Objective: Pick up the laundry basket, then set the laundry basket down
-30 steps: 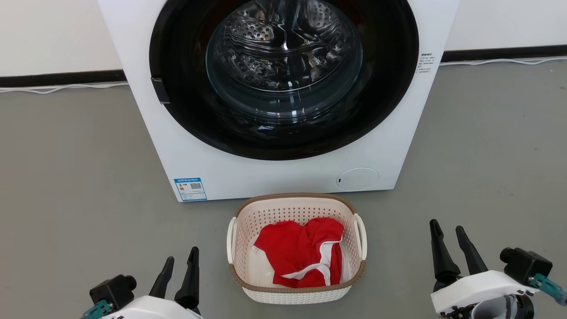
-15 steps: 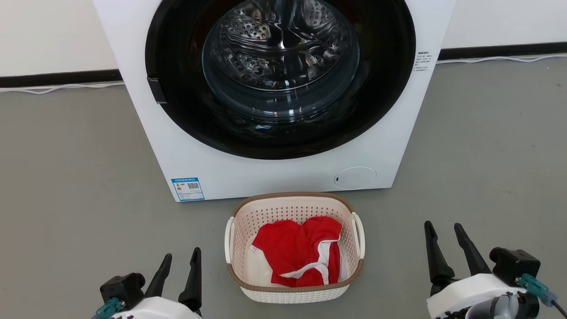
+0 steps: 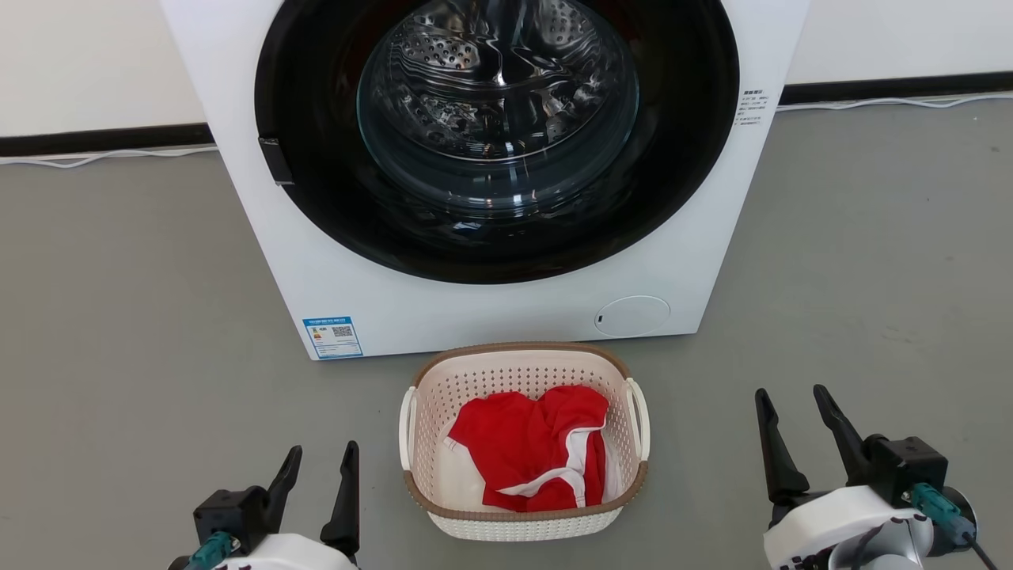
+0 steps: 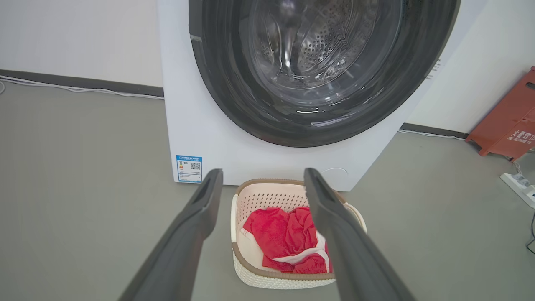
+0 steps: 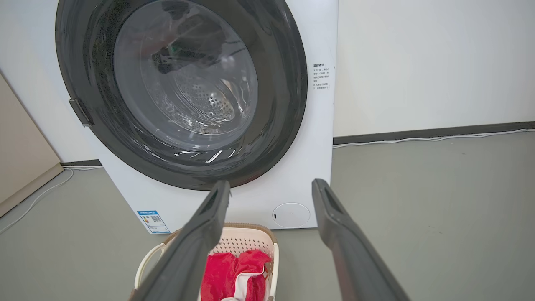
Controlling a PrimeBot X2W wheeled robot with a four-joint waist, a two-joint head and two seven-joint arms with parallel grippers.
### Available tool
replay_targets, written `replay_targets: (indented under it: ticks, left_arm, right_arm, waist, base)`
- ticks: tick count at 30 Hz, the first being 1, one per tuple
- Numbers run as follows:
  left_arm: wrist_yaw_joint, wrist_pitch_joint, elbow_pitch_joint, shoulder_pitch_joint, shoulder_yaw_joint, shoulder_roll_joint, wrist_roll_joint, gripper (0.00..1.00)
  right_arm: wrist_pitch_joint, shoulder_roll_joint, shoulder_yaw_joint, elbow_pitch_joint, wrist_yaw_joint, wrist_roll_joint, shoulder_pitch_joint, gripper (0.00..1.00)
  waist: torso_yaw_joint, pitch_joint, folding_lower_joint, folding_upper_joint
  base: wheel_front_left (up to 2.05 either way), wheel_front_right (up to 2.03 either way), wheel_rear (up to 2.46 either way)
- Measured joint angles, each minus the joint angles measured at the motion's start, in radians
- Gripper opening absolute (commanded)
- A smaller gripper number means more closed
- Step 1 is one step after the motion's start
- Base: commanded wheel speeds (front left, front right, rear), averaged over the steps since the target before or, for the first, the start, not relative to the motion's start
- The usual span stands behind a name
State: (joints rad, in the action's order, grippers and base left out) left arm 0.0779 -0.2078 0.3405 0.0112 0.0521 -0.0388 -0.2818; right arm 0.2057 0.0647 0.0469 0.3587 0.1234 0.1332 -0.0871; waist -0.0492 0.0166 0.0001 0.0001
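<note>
Nothing of the task is done yet, as far as the pictures show. The laundry basket sits upright on the grey floor, just in front of the washing machine and close to its bottom edge. A red and white garment lies crumpled inside it. The basket is roughly centred between the two arms, and nothing touches it. Both the lift and the setting down are left to do.

The left gripper is at the near left of the basket, apart from it, with its two dark fingers spread wide and nothing between them. The right gripper is at the near right, further out from the basket than the left one, and is also spread wide and empty. Neither touches the brown rim, the wall or the white loop handles on the basket's sides.

In the left wrist view the basket lies ahead, showing between that gripper's fingers and partly behind one of them. In the right wrist view it sits low and off to one side, partly behind one finger.

I judge this to be the approach. The arms need to close in from both sides toward the handles or the rim before any lift. The load looks light, so a hold on both sides should carry the basket level.
</note>
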Motion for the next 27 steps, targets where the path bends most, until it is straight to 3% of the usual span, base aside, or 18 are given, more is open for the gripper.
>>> replay_targets:
  ticks: [13, 27]
  left_arm:
    - [-0.008, -0.040, 0.017, 0.005, -0.012, -0.001, 0.156, 1.00]
    - [-0.008, -0.045, 0.033, 0.021, -0.031, -0.001, 0.160, 1.00]
  right_arm:
    - [0.042, 0.004, -0.010, 0.010, 0.000, -0.171, 0.000, 1.00]
    - [0.042, 0.004, -0.009, 0.016, 0.001, -0.174, -0.001, 1.00]
  waist:
    - [0.000, 0.007, 0.0000, 0.0000]
    - [-0.001, 0.022, 0.0000, 0.0000]
  base:
    - [0.00, 0.00, 0.00]
    - [0.00, 0.00, 0.00]
